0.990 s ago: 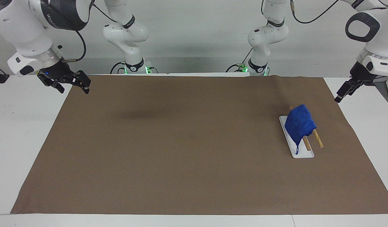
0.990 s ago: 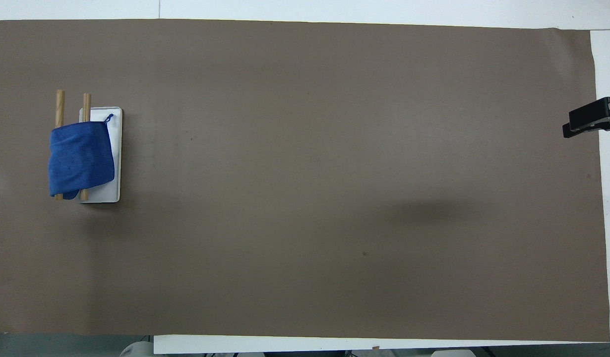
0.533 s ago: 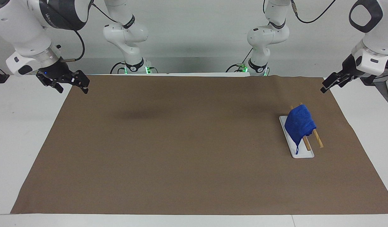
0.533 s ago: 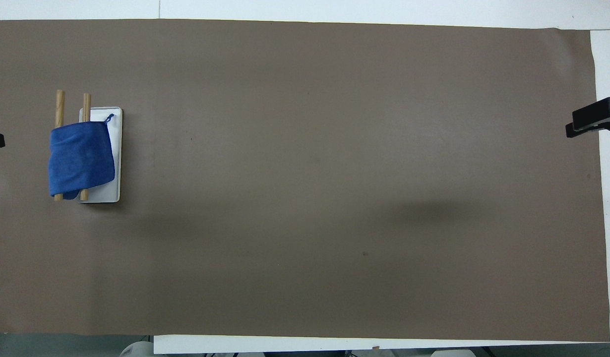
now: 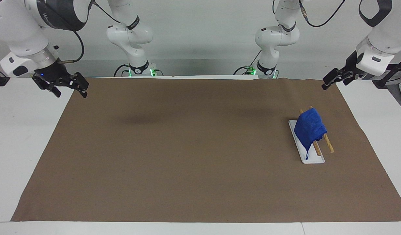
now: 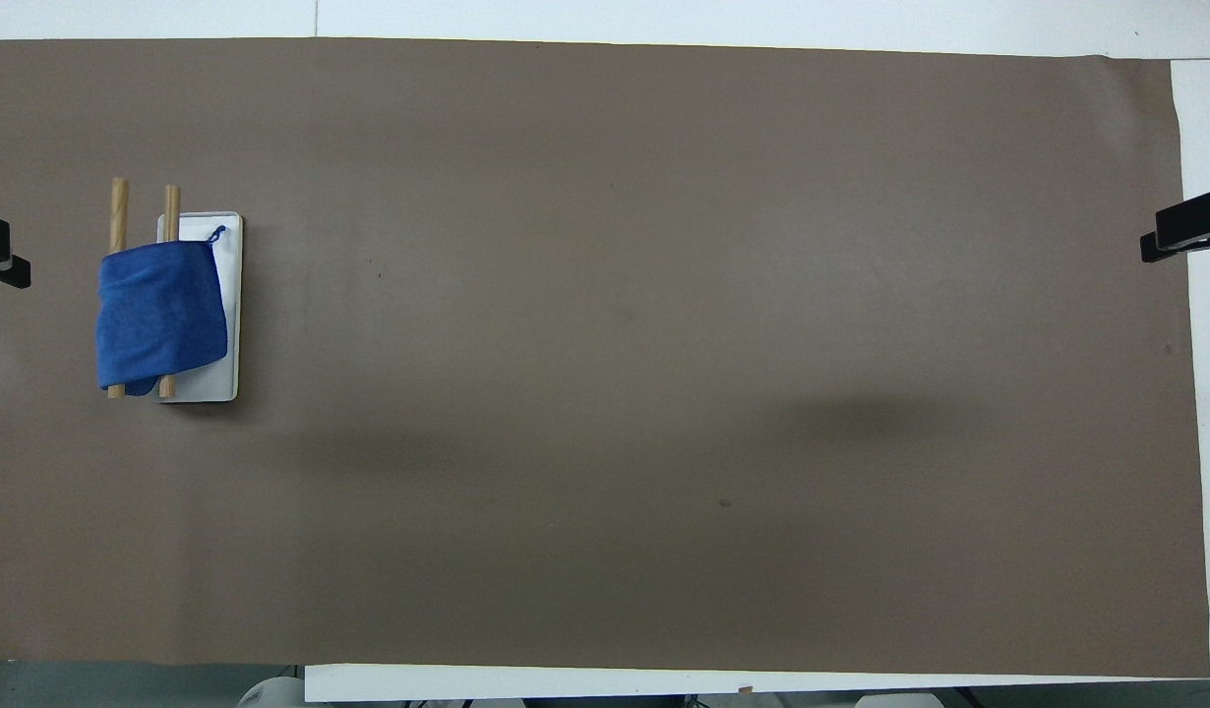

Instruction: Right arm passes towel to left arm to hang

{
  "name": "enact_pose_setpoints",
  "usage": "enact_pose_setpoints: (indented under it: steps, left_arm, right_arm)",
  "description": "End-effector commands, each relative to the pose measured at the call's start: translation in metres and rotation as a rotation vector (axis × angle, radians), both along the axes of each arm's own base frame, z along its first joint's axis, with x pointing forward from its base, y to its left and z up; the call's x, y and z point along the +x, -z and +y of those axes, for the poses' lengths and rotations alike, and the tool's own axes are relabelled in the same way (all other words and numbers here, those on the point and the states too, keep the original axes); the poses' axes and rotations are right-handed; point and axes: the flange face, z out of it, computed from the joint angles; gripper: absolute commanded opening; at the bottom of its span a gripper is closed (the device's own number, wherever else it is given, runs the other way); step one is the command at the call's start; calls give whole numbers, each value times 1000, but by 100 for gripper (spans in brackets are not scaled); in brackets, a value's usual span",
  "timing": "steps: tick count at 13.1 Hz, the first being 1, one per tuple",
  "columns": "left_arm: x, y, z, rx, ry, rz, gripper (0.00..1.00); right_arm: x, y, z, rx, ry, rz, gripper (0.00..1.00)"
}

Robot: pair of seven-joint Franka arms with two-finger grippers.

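Only one obstacle on the brown mat (image 5: 187, 156) — a rack of two wooden rods (image 5: 328, 143) on a white base (image 5: 313, 160), draped with a blue towel (image 5: 309, 129), toward the left arm's end of the bench. Open passage everywhere else across the mat — nothing standing toward the right arm's end or mid-bench.

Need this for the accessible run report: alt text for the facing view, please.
A blue towel hangs over a two-bar wooden rack on a white base, on brown paper toward the left arm's end of the table. Left gripper and right gripper hover empty at the paper's two short sides.
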Motion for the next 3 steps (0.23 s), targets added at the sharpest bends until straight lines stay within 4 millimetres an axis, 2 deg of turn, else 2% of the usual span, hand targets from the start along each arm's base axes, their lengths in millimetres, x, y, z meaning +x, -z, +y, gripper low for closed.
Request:
enact_pose_setpoints:
  steps: [1,3]
  left_arm:
    - [-12,-4,-5,-2,25,13,100]
    - [-13,-5,-4,-2,25,15,100]
  right_arm:
    - [-6,-2,-3,-6,-18,3,100]
    - [-7,-1,-4,-4,-17,4,100]
